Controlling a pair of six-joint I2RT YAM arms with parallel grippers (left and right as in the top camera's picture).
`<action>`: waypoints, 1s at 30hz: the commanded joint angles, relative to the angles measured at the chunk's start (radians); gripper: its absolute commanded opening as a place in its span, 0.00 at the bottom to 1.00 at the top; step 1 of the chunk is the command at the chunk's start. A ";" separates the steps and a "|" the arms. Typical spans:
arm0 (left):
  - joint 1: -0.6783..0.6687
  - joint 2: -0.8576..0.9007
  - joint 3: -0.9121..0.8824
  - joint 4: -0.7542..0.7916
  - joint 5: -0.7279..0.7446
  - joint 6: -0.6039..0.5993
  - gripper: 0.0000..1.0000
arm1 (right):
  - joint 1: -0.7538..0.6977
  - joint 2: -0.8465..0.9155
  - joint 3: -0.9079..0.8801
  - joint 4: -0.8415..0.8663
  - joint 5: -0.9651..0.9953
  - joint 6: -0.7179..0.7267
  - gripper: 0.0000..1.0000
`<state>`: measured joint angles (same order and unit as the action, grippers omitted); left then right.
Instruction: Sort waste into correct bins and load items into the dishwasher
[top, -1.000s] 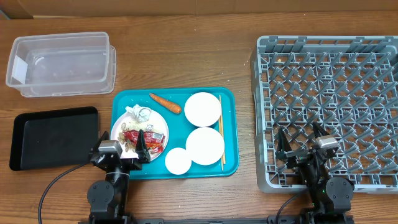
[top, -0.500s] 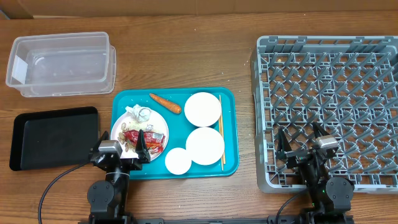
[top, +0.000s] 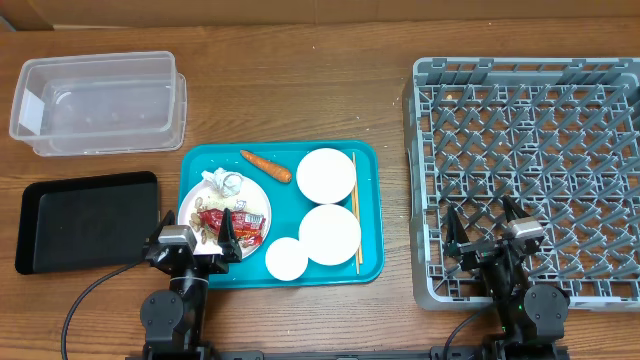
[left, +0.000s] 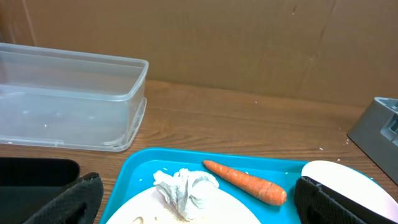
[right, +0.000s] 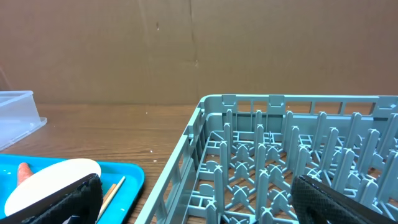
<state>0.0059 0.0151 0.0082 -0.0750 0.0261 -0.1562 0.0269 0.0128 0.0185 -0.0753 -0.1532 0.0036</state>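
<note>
At far left, clear rectangular tub upright, with shallower black tray just nearer. In the middle, white round plate carrying crumpled white napkin, red wrapper and tan scraps; orange carrot slantwise just past its far rim; to its right, far bowl, near bowl and small cup, with chopsticks laid together along the bowls' right side. At right, square grey rack, pegs upright.

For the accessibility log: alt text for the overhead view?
A teal tray holds a white round plate of scraps, an orange carrot, two white bowls, a small white cup and wooden chopsticks. A clear plastic tub and black tray lie left, a grey pegged rack right; the left gripper and right gripper are open.
</note>
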 joint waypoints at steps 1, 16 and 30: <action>-0.006 -0.003 -0.003 -0.001 0.008 0.014 1.00 | -0.001 -0.010 -0.010 0.006 -0.005 -0.001 1.00; -0.006 -0.003 -0.003 0.000 0.008 0.014 1.00 | -0.001 -0.010 -0.010 0.006 -0.002 -0.001 1.00; -0.006 0.006 0.079 -0.070 0.008 -0.015 1.00 | 0.000 0.008 0.077 -0.029 -0.005 0.199 1.00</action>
<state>0.0059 0.0154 0.0200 -0.0998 0.0261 -0.1574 0.0269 0.0132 0.0216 -0.0803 -0.1532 0.1169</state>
